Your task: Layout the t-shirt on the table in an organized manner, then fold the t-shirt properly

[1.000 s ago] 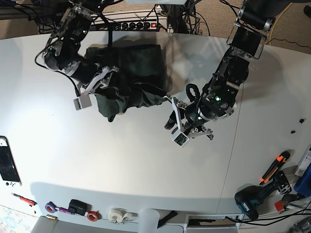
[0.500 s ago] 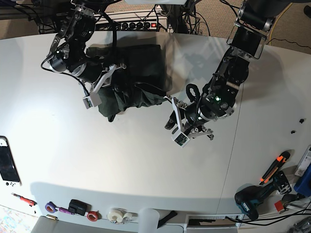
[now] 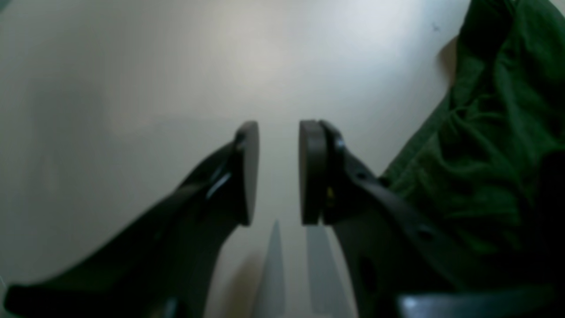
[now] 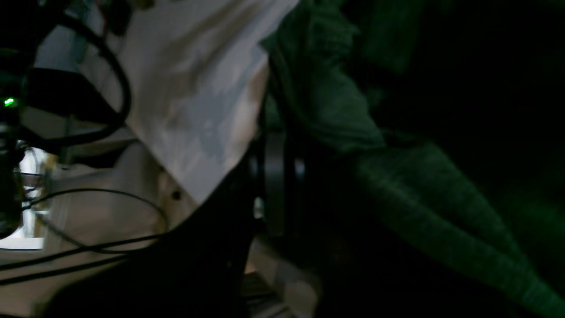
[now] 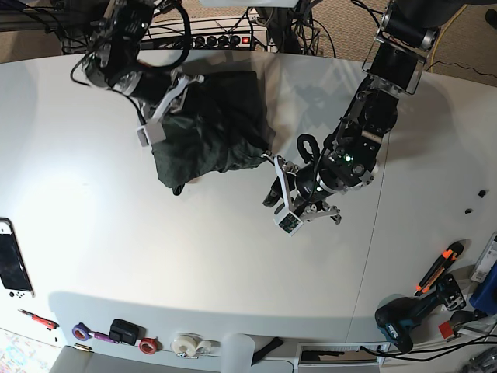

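The dark green t-shirt (image 5: 213, 128) lies bunched up on the white table (image 5: 194, 256), toward the back left in the base view. My right gripper (image 5: 180, 92) is at the shirt's back left edge. In the right wrist view this right gripper (image 4: 278, 176) has its pads pressed together on a fold of the t-shirt (image 4: 335, 115). My left gripper (image 5: 273, 183) hovers just right of the shirt's front right corner. It stands open in the left wrist view, where the left gripper (image 3: 278, 172) has bare table between its fingers and the t-shirt (image 3: 485, 154) beside it.
A power strip (image 5: 221, 39) and cables run along the back edge. A smartphone lies at the left edge. Tape rolls (image 5: 186, 344) sit at the front. A drill (image 5: 404, 318) and an orange-handled tool (image 5: 439, 268) lie at the front right.
My right gripper has shut on the t-shirt and pulled its left side toward the back of the table. The shirt now sits smoother. The left arm has not moved.
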